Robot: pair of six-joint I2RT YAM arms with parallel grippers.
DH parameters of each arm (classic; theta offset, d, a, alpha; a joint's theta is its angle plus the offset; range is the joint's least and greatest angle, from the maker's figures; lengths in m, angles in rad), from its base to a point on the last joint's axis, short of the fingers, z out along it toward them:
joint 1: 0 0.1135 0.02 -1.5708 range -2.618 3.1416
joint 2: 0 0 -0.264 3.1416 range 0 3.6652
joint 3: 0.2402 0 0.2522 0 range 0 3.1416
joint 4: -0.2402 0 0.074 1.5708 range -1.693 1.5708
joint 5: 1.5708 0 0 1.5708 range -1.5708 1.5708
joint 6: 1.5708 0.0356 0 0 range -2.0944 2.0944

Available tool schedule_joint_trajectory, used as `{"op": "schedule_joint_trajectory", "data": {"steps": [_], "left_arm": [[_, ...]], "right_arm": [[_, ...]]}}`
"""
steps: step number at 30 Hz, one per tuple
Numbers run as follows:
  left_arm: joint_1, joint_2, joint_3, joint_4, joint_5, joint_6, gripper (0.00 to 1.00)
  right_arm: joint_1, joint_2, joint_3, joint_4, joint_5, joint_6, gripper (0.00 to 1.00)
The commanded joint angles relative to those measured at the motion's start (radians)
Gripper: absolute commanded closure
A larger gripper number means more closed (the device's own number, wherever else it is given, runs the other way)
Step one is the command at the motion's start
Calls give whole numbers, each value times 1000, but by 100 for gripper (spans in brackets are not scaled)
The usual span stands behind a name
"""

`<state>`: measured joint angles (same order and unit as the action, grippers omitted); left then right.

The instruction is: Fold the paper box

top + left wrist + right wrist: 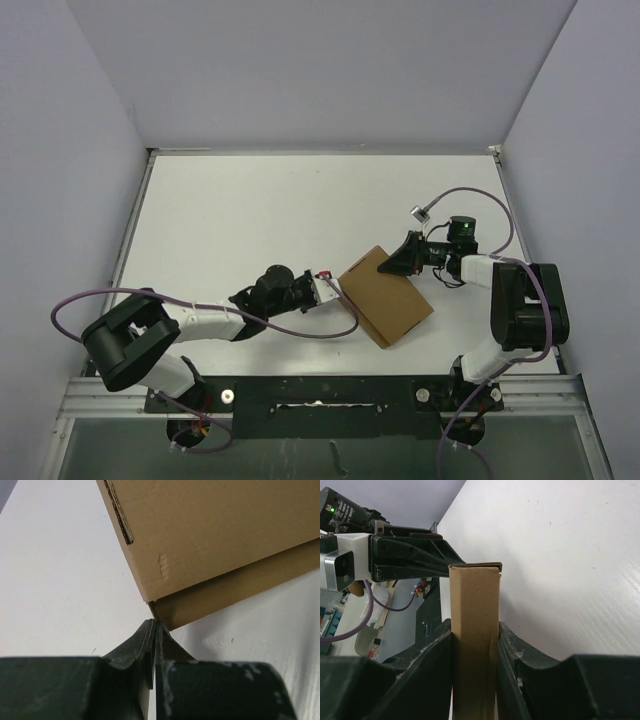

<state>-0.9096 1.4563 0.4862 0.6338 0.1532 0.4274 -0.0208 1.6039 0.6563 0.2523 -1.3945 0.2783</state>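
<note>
The paper box [384, 296] is a thin brown cardboard box held up above the white table between the two arms. My right gripper [400, 258] is shut on its far edge; in the right wrist view both fingers press the sides of the box [474, 630]. My left gripper [333, 286] is shut on the thin cardboard edge at the box's left corner. In the left wrist view the closed left gripper [155, 625] touches the corner of the box [210, 535], where the lid meets the lower wall.
The white table [250, 220] is bounded by grey walls at the back and sides. A black rail [320, 395] runs along the near edge by the arm bases. Purple cables [300, 330] loop from both arms over the table.
</note>
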Motion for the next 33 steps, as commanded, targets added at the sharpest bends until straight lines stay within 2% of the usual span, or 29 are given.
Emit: {"op": "schedule_joint_trajectory", "data": {"steps": [1,18,27,33], "left_arm": [[5,-69,63,-26,26,0,100],[6,-92,97,-98,20,11,100],[10,-111,58,-53,12,23,100],[16,-116,56,-55,17,21,100]], "right_arm": [[-21,8,27,40,78,-3,99],[-22,41,32,25,104,26,100],[-34,85,13,137,71,114,100],[-34,83,11,143,70,117,100]]}}
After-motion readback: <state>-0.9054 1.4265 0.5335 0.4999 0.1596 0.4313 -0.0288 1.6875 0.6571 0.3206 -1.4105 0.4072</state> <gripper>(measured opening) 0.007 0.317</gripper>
